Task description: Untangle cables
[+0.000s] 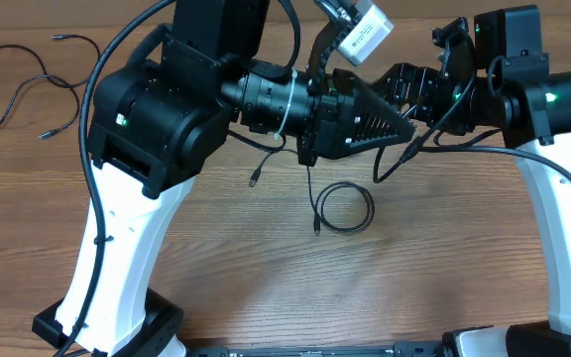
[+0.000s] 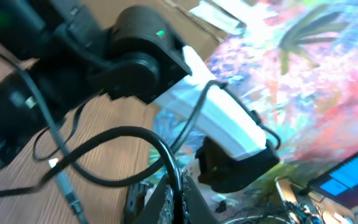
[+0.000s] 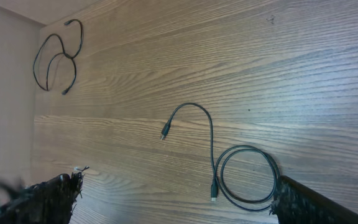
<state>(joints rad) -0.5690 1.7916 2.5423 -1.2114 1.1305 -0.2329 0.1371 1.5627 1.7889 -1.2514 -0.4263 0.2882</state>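
On the wooden table we see cables apart, one coil left to open; left gripper clenched, right gripper released.

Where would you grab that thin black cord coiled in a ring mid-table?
Probably the straight tail leaving the thin black coiled cable, coming from straight above: it lies flat on the wooden table, a single strand clear of the ring's overlapping turns.

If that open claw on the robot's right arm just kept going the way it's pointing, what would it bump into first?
Most likely the wooden table, on bare wood just beside the coiled cable. The right gripper angles down with nothing between, though depth is unclear.
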